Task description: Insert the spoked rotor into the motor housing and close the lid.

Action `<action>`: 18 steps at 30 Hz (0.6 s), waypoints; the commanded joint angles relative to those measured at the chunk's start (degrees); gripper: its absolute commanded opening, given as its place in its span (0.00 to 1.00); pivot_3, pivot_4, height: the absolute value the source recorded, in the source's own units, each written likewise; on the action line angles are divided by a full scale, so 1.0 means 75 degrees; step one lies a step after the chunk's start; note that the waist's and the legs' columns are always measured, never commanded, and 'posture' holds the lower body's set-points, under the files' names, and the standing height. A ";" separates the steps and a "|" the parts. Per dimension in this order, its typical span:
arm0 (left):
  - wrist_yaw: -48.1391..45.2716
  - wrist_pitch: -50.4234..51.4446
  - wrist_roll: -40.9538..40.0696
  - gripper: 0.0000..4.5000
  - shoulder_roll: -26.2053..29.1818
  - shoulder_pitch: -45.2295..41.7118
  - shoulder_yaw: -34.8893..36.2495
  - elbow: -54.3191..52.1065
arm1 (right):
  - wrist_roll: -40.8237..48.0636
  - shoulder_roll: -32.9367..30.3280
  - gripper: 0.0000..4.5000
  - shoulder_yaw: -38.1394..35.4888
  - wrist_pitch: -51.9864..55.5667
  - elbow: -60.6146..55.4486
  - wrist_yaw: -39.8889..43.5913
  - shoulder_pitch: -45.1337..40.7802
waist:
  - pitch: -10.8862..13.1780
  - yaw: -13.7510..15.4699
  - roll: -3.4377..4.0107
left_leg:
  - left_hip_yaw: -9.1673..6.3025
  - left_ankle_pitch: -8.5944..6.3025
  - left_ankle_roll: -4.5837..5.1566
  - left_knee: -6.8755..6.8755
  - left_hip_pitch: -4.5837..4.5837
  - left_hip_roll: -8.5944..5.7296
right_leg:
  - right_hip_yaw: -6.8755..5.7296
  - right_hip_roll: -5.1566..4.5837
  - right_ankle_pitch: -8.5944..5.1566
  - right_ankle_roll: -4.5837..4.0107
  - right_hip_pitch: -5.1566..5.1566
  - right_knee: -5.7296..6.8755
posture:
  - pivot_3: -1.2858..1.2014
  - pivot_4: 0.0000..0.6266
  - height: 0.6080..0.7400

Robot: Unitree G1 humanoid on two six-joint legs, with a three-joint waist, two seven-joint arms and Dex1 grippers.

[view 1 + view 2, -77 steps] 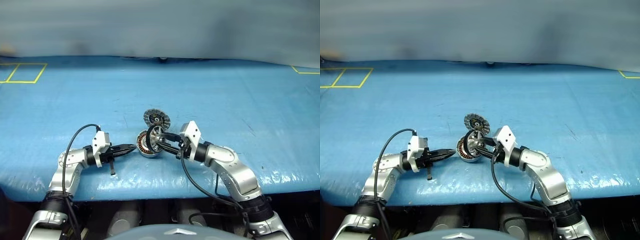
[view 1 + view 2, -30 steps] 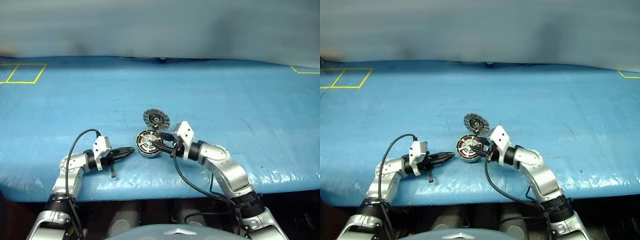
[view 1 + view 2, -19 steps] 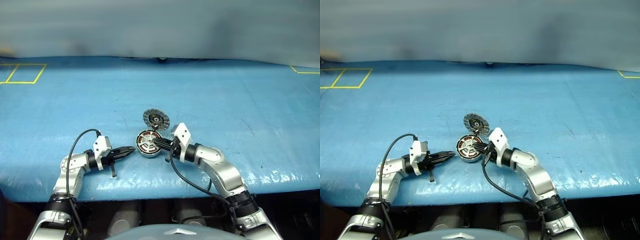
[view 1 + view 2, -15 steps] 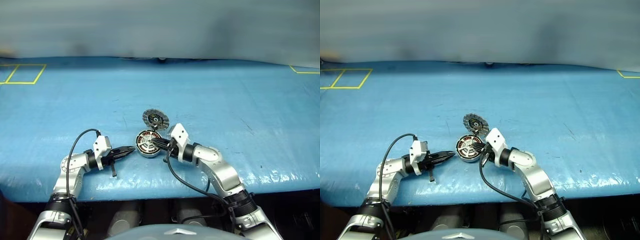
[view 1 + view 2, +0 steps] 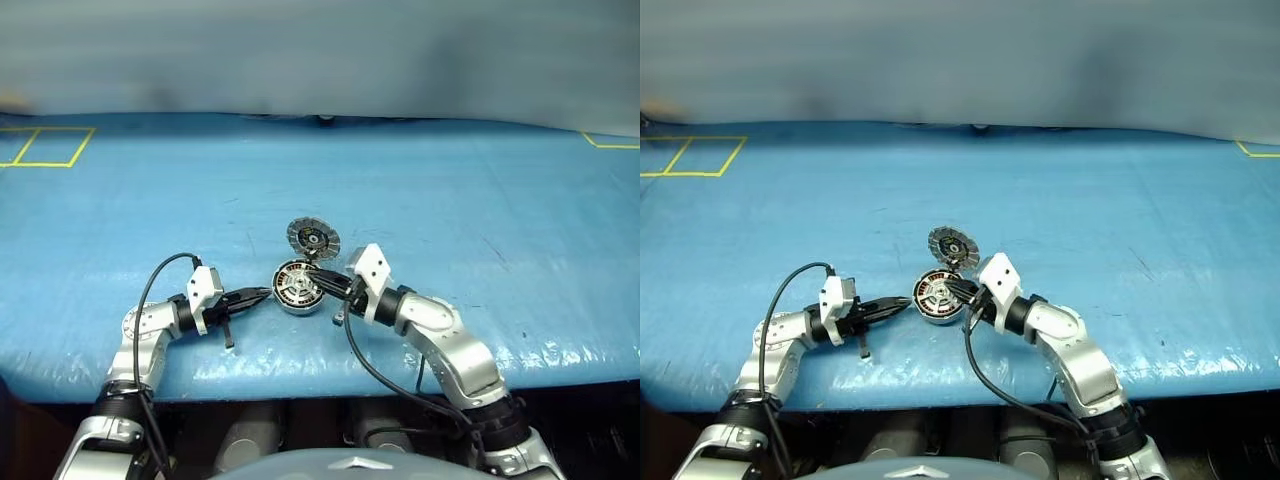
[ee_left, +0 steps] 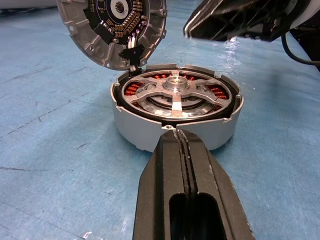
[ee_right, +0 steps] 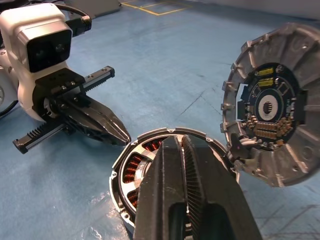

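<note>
The motor housing (image 6: 145,132) stands on the blue table, copper windings showing through the spoked rotor (image 6: 176,82), which lies flat inside it. The lid (image 6: 112,27) stands tilted open at the housing's far side, its segmented face and dark hub showing. My left gripper (image 6: 176,134) is shut and empty, with its tip at the housing's near wall. My right gripper (image 7: 175,141) is shut, holds nothing and hovers just above the housing's rim (image 7: 150,137), next to the lid (image 7: 272,132). From the head, the housing (image 5: 296,287) sits between both grippers.
The blue table cover (image 5: 450,200) stretches wide on all sides of the parts. Its front edge (image 5: 330,375) runs just below my arms. Yellow tape squares (image 5: 45,146) mark the far left corner. A grey wall closes the back.
The right gripper, earlier shut on the upright rotor over the housing, has let it go. The rotor now lies in the housing. The left arm has not moved.
</note>
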 commanded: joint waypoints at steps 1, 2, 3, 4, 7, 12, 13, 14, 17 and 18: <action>-0.0018 -0.0042 -0.0086 0.00 0.0048 -0.0050 0.0149 -0.0023 | -0.0076 -0.0326 0.27 -0.0410 0.0241 -0.0527 -0.0279 0.0282 | 0.0000 0.0001 0.0000 | 0.0000 0.0000 0.0000 0.0001 0.0000 0.0000 | 0.0000 0.0000 -0.0001 -0.0001 0.0000 0.0000 | 0.52 0.24 1.00; -0.0013 -0.0037 -0.0089 0.00 0.0050 -0.0049 0.0155 -0.0021 | -0.0101 -0.0428 0.36 -0.0507 0.0292 -0.0539 -0.0343 0.0375 | 0.0000 0.0002 0.0000 | 0.0000 0.0000 0.0000 0.0001 0.0001 0.0000 | 0.0000 0.0000 -0.0002 -0.0003 0.0000 0.0001 | 0.52 0.24 1.00; -0.0009 -0.0034 -0.0090 0.00 0.0054 -0.0045 0.0160 -0.0022 | -0.0127 -0.0518 0.43 -0.0584 0.0354 -0.0532 -0.0405 0.0451 | 0.0000 0.0002 0.0000 | 0.0000 0.0001 -0.0001 0.0001 0.0000 0.0000 | 0.0000 0.0000 -0.0010 -0.0017 -0.0001 0.0002 | 0.52 0.24 1.00; -0.0005 -0.0033 -0.0093 0.00 0.0056 -0.0039 0.0166 -0.0025 | -0.0212 -0.0614 0.49 -0.0638 0.0396 -0.0490 -0.0495 0.0507 | 0.0000 -0.0002 0.0000 | 0.0000 0.0001 -0.0002 0.0001 0.0000 0.0001 | -0.0001 0.0000 -0.0019 -0.0032 0.0000 0.0003 | 0.52 0.24 1.00; 0.0028 -0.0042 -0.0100 0.00 0.0054 -0.0030 0.0195 -0.0019 | -0.0595 -0.0810 0.64 -0.0884 0.0465 -0.0108 -0.0955 0.0470 | 0.0000 -0.0013 0.0000 | 0.0001 0.0002 -0.0003 0.0002 0.0001 0.0001 | 0.0001 0.0000 -0.0020 -0.0033 0.0001 0.0005 | 0.52 0.24 1.00; 0.0066 -0.0062 -0.0091 0.00 0.0038 0.0018 0.0246 -0.0025 | -0.0326 -0.0516 0.64 -0.1527 0.0190 0.0646 -0.1218 -0.0179 | 0.0000 -0.0017 0.0000 | 0.0002 0.0003 -0.0002 0.0004 0.0000 0.0001 | 0.0001 0.0001 -0.0019 -0.0031 0.0005 0.0004 | 0.52 0.24 1.00; 0.0080 -0.0072 -0.0082 0.00 0.0029 0.0032 0.0259 -0.0025 | -0.0299 -0.0477 0.60 -0.1585 0.0087 0.0881 -0.1174 -0.0435 | 0.0000 -0.0027 0.0000 | 0.0004 0.0004 -0.0002 0.0005 -0.0002 0.0001 | 0.0001 0.0002 -0.0019 -0.0030 0.0009 0.0006 | 0.52 0.24 1.00; 0.0105 -0.0082 -0.0083 0.00 0.0020 0.0055 0.0281 -0.0042 | -0.0283 -0.0432 0.55 -0.1600 -0.0001 0.1210 -0.1092 -0.0785 | 0.0001 -0.0035 0.0000 | 0.0005 0.0005 -0.0002 0.0005 -0.0002 0.0001 | 0.0002 0.0002 -0.0016 -0.0027 0.0015 0.0008 | 0.52 0.24 1.00; 0.0160 -0.0100 -0.0092 0.00 0.0022 0.0127 0.0338 -0.0106 | -0.0219 -0.0285 0.36 -0.1498 -0.0246 0.2117 -0.0759 -0.1607 | 0.0001 -0.0080 0.0001 | 0.0007 0.0007 -0.0002 0.0004 -0.0002 0.0001 | 0.0001 0.0004 -0.0014 -0.0027 0.0016 0.0010 | 0.52 0.24 1.00; 0.0175 -0.0103 -0.0095 0.00 0.0025 0.0143 0.0350 -0.0121 | -0.0205 -0.0230 0.29 -0.1480 -0.0311 0.2327 -0.0710 -0.1761 | 0.0001 -0.0086 0.0000 | 0.0006 0.0007 -0.0002 0.0002 -0.0001 0.0002 | -0.0002 0.0005 -0.0012 -0.0025 0.0017 0.0009 | 0.52 0.24 1.00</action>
